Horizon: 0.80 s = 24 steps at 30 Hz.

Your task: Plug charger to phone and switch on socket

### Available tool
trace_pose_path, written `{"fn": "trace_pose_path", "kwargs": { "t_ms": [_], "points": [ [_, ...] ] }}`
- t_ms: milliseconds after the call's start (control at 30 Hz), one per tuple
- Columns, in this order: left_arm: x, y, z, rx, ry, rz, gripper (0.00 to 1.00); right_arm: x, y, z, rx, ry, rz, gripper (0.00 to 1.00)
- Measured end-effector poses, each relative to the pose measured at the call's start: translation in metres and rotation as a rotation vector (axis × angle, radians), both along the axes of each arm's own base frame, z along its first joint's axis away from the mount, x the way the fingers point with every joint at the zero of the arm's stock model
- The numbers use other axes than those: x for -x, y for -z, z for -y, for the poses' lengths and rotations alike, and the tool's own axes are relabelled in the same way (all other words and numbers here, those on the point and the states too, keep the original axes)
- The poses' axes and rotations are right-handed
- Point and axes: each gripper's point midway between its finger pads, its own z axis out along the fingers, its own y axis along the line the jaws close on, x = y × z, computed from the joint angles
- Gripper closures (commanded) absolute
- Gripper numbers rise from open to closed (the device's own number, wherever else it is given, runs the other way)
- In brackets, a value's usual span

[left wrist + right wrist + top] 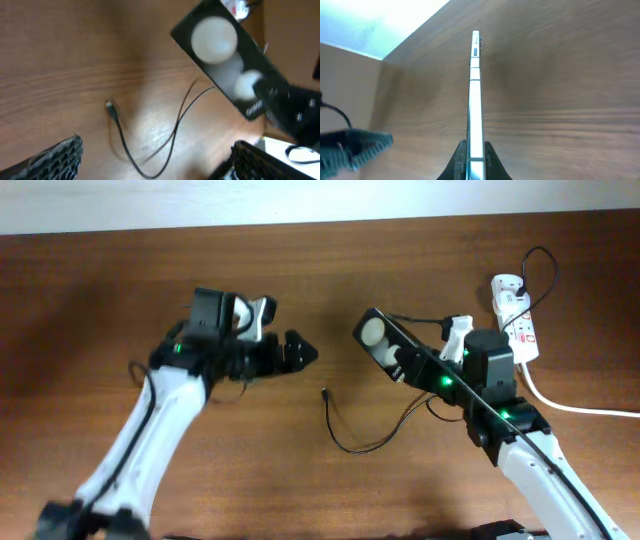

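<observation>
The phone (383, 340), a black slab with two white round patches, is held tilted above the table by my right gripper (408, 368), which is shut on its lower end. In the right wrist view the phone (475, 90) shows edge-on between the jaws (475, 152). The charger's black cable (352, 442) lies looped on the table, its plug tip (325, 392) free, left of the phone. My left gripper (298, 352) is open and empty, above the table left of the tip. The left wrist view shows the phone (225, 55), the tip (108, 105) and its wide-apart fingers (152, 167).
The socket (517, 318), a white power strip, lies at the far right with a white adapter (505, 284) at its top end. Its thick white cord (575, 406) runs off the right edge. The table's back edge runs along the top.
</observation>
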Motion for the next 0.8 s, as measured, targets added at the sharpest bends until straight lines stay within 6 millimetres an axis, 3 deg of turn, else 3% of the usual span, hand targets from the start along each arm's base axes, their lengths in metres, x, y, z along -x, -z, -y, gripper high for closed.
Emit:
{"fn": "trace_pose_path", "kwargs": {
  "t_ms": [33, 67, 167, 233, 333, 467, 533, 667, 800],
  "points": [
    [0.023, 0.004, -0.007, -0.005, -0.008, 0.032, 0.01, -0.001, 0.007, -0.008, -0.028, -0.040, -0.021, 0.96],
    [0.020, 0.001, -0.007, 0.009, -0.009, 0.109, 0.01, -0.009, 0.005, -0.016, -0.070, -0.068, -0.001, 0.96],
    [0.041, 0.017, -0.013, 0.048, -0.033, 0.239, 0.01, -0.027, 0.022, -0.041, -0.225, -0.151, -0.036, 0.96],
    [0.033, 0.020, -0.011, 0.091, -0.069, 0.302, 0.01, -0.043, 0.020, -0.056, -0.360, -0.186, -0.024, 0.96],
    [0.016, 0.005, -0.013, 0.147, -0.147, 0.379, 0.01, -0.059, 0.025, -0.072, -0.562, -0.213, -0.053, 0.96],
    [0.001, 0.006, -0.021, 0.142, -0.243, 0.381, 0.01, -0.057, 0.008, -0.088, -0.675, -0.258, -0.033, 0.96],
    [-0.012, 0.021, -0.020, 0.165, -0.292, 0.347, 0.01, -0.054, 0.003, -0.096, -0.692, -0.275, -0.031, 0.96],
    [-0.042, 0.010, -0.008, 0.344, -0.344, 0.397, 0.01, -0.051, 0.001, -0.100, -0.708, -0.286, -0.041, 0.96],
    [-0.051, 0.000, 0.008, 0.480, -0.358, 0.409, 0.01, -0.043, 0.001, -0.114, -0.712, -0.316, -0.058, 0.96]
  ]
}}
